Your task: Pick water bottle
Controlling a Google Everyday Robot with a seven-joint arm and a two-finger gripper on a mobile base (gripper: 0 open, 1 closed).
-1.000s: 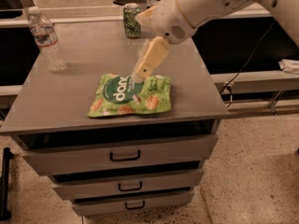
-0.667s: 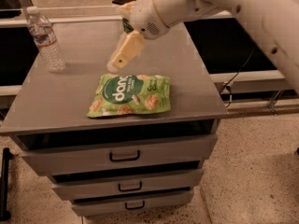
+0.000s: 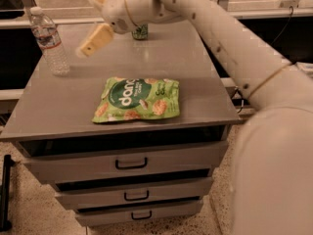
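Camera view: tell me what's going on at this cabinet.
A white robot arm reaches across a grey drawer cabinet toward the water bottle standing at the top's far left corner. Its tool hovers just right of the bottle, apart from it, so the bottle is not yet picked. A green snack bag lies flat near the front, and a green can stands at the back, partly hidden by the arm.

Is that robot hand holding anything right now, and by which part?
Nothing is held. The gripper hangs over the cabinet top, beside the water bottle but apart from it.
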